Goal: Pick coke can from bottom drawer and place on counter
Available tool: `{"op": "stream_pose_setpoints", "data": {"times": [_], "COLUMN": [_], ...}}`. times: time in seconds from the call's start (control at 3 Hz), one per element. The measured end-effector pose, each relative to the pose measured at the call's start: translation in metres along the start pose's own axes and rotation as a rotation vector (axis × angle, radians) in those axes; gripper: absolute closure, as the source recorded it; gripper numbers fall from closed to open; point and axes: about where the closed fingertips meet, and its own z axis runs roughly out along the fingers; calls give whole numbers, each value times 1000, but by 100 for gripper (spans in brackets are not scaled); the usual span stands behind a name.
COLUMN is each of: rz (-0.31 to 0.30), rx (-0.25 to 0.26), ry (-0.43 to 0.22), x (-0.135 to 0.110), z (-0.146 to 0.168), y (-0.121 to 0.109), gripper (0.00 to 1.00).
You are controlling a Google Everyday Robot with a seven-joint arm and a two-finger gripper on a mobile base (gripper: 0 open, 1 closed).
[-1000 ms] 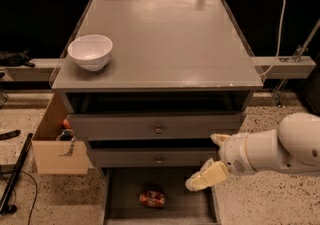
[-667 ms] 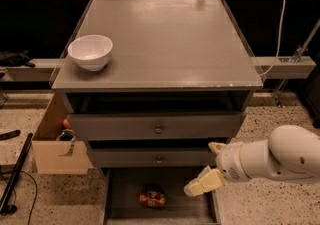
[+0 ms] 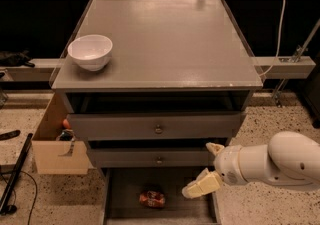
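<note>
Red and dented, the coke can (image 3: 152, 198) lies on its side on the dark floor of the open bottom drawer (image 3: 125, 204), at about six o'clock in the view and nearest the camera. Nothing touches it. The gripper (image 3: 197, 169) hangs near the can, toward its two o'clock, over the right part of the drawer. Its two cream fingers (image 3: 202, 185) are spread apart with nothing between them.

The step in hand looks like the reach down to the can. To do it well, the gripper probably needs to shift toward eight o'clock and sink until the fingers straddle the can across its narrow width, not its length. It should stay clear of the drawer's right wall. The dents may let the metal slip, so a centred, firm close seems wise.

The white arm (image 3: 280, 164) enters from four o'clock. Its thick rounded forearm lies nearly level and points toward nine o'clock, with the wrist tipped slightly down.

Behind it, two shallower grey drawers (image 3: 120, 126) with small round knobs stand partly pulled out. Above them the grey counter (image 3: 165, 39) fills the centre toward twelve o'clock. A white bowl (image 3: 90, 52) sits on it at ten o'clock, near the left edge.
</note>
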Motion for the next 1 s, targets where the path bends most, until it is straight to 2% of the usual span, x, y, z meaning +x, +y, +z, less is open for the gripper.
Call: {"op": "stream_pose_setpoints", "data": {"times": [0.33,0.67,1.0], "rz": [-92,-172,-172], "rx": [25,98,98], "ry": [-23,-50,-50], "x": [11,24,24], "z": [29,46,46], "y": [-6,-31,-31], "gripper": [0,0,0]}}
